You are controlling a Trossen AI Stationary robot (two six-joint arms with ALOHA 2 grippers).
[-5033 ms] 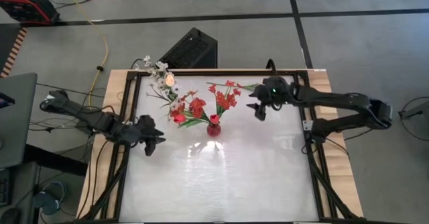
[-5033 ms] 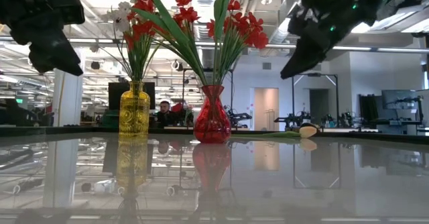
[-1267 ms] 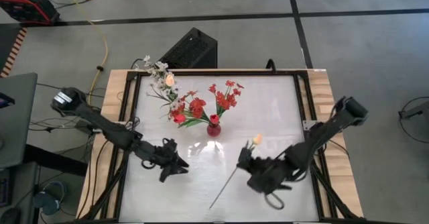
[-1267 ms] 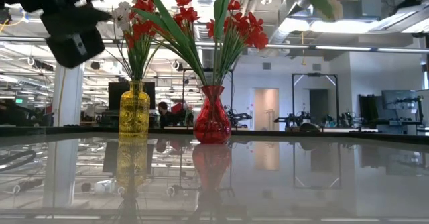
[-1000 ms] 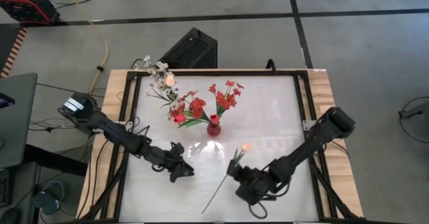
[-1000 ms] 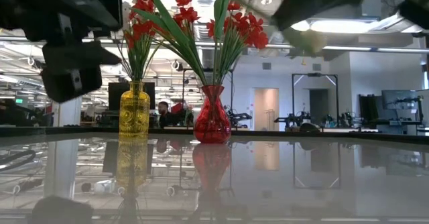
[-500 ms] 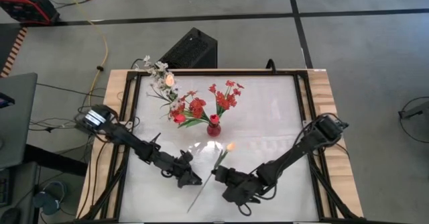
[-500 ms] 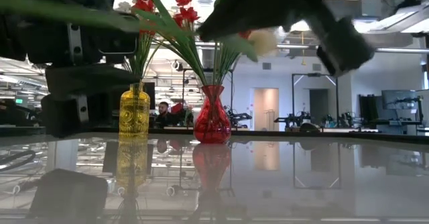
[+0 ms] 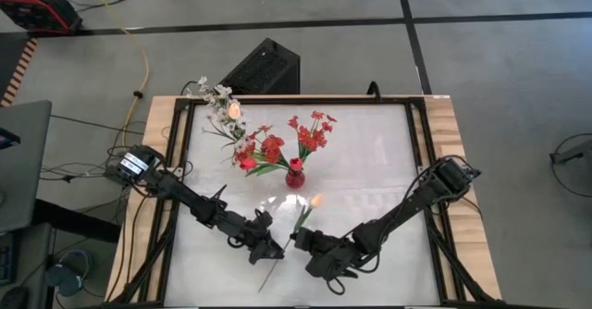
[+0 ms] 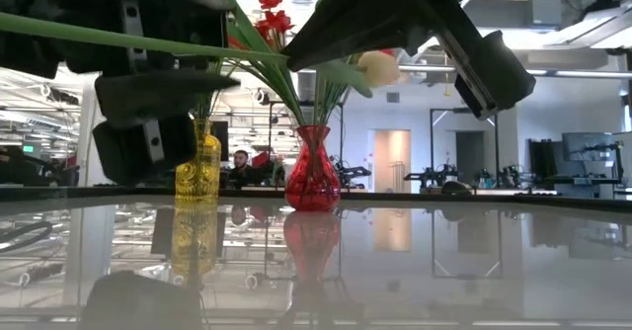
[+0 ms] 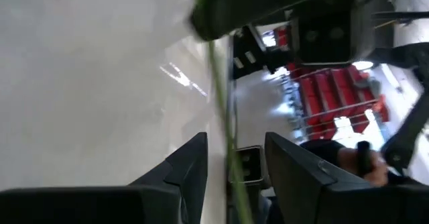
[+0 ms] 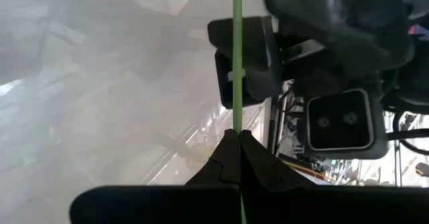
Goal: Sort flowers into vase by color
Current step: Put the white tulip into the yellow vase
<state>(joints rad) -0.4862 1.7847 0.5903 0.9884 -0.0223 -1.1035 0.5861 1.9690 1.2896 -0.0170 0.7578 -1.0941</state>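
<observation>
A peach-orange tulip bud [image 9: 317,201] on a long green stem [image 9: 277,265] hangs above the table's near middle. My right gripper [image 9: 296,239] is shut on that stem. My left gripper [image 9: 277,252] is open just left of it, one finger on either side of the stem [image 11: 231,158] nearer its cut end; I see no touch. A red vase [image 9: 294,176] with red flowers stands on its base behind. A yellow vase [image 10: 197,168] with red and white flowers stands left of it. My right gripper pinches the stem near its middle [image 12: 236,117] between its two shut fingers [image 12: 251,153]. They come from the table's right, slanting down, and lie across the stem. The flower is lifted clear of the table and lies nearly level, bud toward the vases.
White sprays and another peach bud [image 9: 222,105] reach over the table's far left edge. Black frame rails [image 9: 430,207] run along both table sides. A dark box [image 9: 264,67] sits on the floor behind. The glossy tabletop [image 9: 370,161] lies bare to the right of the vases.
My right gripper has shut on the flower's stem, lifted it off the table and carried it toward the table's left and near edge. My left gripper has moved toward the table's right and near edge, and its open fingers now stand around the stem's lower part.
</observation>
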